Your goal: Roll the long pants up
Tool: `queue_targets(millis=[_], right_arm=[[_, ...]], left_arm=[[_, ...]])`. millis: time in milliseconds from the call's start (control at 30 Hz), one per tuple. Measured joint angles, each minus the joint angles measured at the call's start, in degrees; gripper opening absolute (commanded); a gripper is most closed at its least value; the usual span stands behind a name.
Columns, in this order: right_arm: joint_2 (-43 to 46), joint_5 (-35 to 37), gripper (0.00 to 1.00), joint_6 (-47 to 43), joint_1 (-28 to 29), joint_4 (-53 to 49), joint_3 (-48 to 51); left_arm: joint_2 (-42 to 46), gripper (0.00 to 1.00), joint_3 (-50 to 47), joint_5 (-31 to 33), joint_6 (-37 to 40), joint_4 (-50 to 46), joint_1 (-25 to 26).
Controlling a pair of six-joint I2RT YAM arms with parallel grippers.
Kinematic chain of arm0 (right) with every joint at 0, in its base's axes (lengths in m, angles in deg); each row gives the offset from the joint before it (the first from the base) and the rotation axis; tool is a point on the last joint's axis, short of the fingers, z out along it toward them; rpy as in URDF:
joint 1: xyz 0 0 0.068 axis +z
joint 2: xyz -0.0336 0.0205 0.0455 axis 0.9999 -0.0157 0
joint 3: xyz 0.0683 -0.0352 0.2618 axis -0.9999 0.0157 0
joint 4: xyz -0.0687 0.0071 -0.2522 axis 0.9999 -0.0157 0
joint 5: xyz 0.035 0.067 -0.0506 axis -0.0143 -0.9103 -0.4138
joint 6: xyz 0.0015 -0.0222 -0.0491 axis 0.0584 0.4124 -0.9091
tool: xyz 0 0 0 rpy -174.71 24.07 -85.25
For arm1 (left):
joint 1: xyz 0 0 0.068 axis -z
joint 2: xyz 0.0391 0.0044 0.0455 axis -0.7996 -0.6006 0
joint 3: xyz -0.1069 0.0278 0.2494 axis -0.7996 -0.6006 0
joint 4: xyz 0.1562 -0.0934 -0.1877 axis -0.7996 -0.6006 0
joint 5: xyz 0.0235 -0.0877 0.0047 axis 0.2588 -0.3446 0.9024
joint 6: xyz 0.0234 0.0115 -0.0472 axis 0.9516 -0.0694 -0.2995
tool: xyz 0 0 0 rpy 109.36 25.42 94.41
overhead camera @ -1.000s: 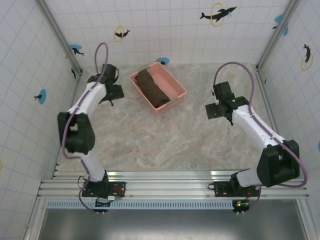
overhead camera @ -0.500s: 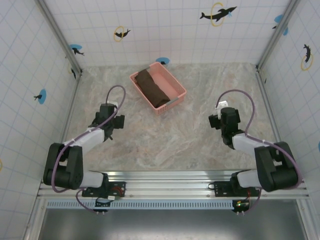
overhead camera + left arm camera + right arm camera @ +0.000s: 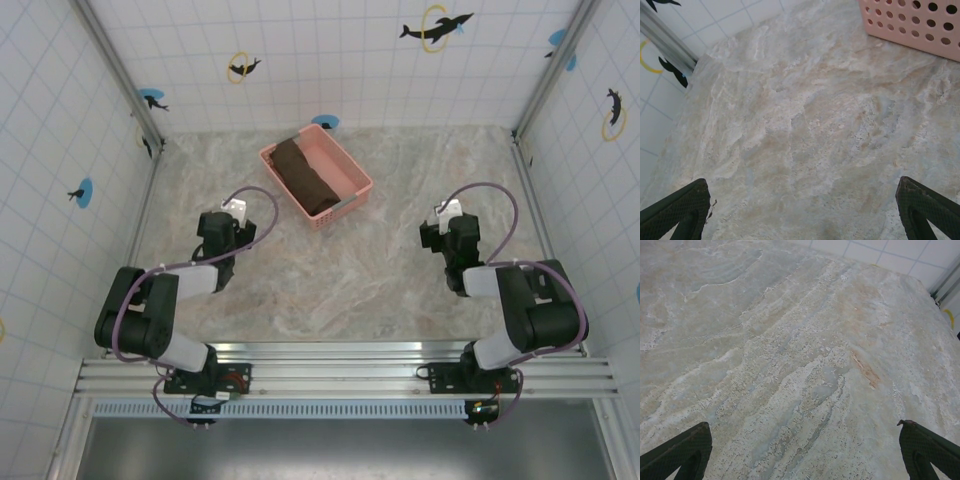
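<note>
The long pants lie as a dark brown rolled bundle inside the pink basket at the back middle of the table. My left gripper rests low over the marble left of the basket, folded back toward its base. Its jaws stand wide open, with black fingertips at the lower corners of the left wrist view and bare marble between them. My right gripper sits low on the right side, well apart from the basket. It is open too, fingertips far apart over bare marble.
The basket's perforated pink wall shows at the top right of the left wrist view. Tiled walls with dolphin stickers enclose the table. Metal corner posts stand at the back corners. A rail with both arm bases runs along the near edge.
Both arms have drawn back from their stretched-out poses and folded down toward their bases. Both grippers stayed open. The pants and basket have not moved.
</note>
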Motion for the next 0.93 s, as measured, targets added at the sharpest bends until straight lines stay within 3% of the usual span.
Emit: queue_targets(millis=[100, 200, 933], right_arm=[[0.00, 0.07, 0.99, 0.26, 0.00, 0.00, 0.00], [0.00, 0.02, 0.99, 0.35, 0.00, 0.07, 0.00], [0.00, -0.11, 0.99, 0.46, -0.33, 0.63, 0.00]], left_arm=[[0.02, 0.97, -1.92, -0.15, 0.39, 4.13, 0.00], [-1.27, 0.98, -8.33, -2.23, 1.88, 15.50, 0.09], [-1.99, 0.98, -6.12, -4.24, 1.79, 13.70, -1.51]])
